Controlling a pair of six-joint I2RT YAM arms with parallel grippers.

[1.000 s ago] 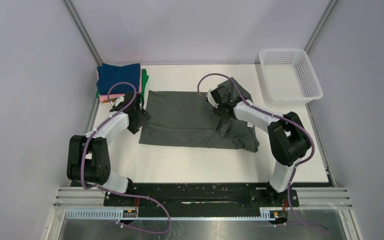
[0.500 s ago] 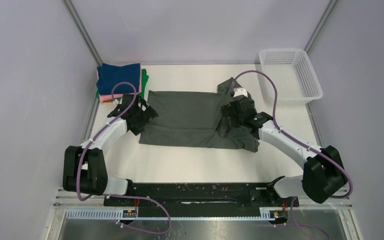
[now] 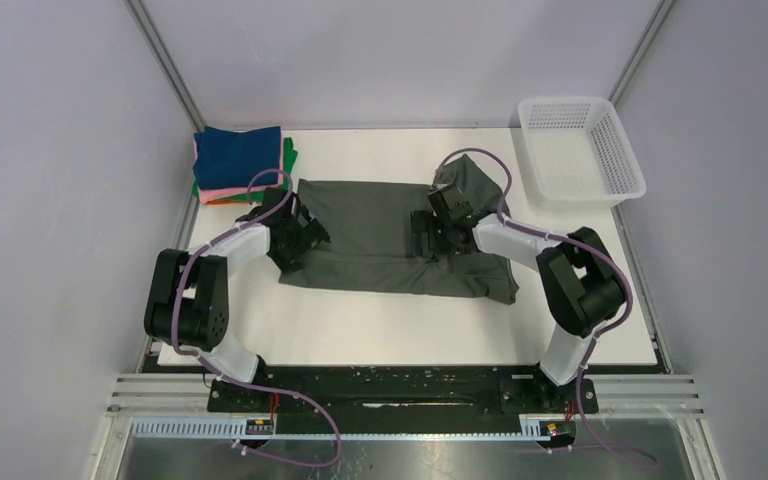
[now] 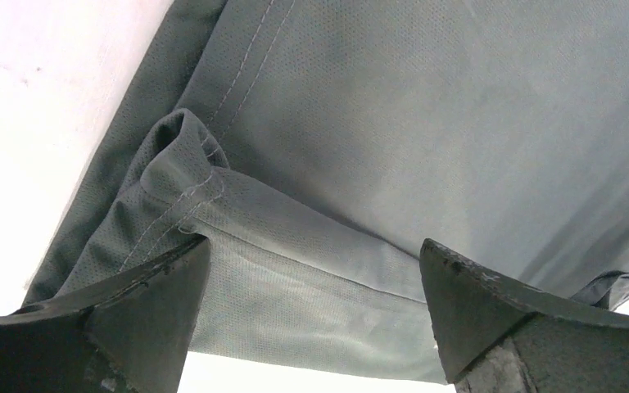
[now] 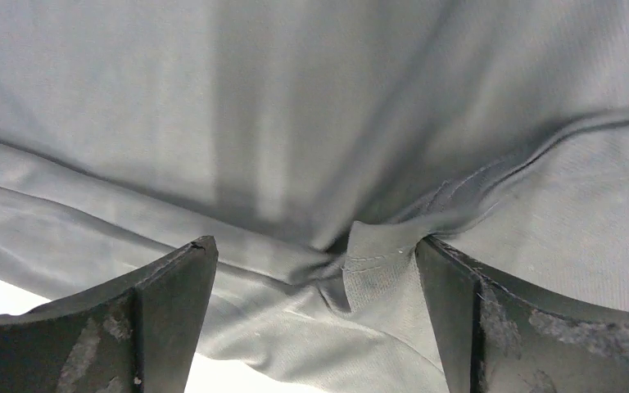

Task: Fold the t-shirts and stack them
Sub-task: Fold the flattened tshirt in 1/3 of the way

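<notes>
The large dark grey-green t-shirt (image 3: 370, 228) lies flat at the centre of the white desk (image 3: 380, 330), its long side running from 9 to 3 o'clock, partly folded lengthwise, with a bunched flap at its 1 o'clock corner. That spot seems chosen as the working area, within reach of both arms.

The left tool (image 3: 305, 240) sits low over the shirt's 9 o'clock end, fingers spread wide and gripping nothing. Its wrist view shows a stitched hem ruffled into a small ridge beside one finger (image 4: 143, 303), with a doubled layer of cloth between the two. The right tool (image 3: 430, 235) sits just right of the shirt's middle, also spread apart and empty. A small stitched pucker lies between its fingers (image 5: 160, 303), with creases fanning away from it.

Both appear lined up along one folded edge, probably so they can pinch it together and carry it over evenly.

The stack of folded square t-shirts (image 3: 238, 155), navy blue on top with pink, orange and green edges showing, waits at 11 o'clock, likely parked clear of the folding. The white plastic mesh basket (image 3: 582, 196) stands at 1 o'clock, well apart.
</notes>
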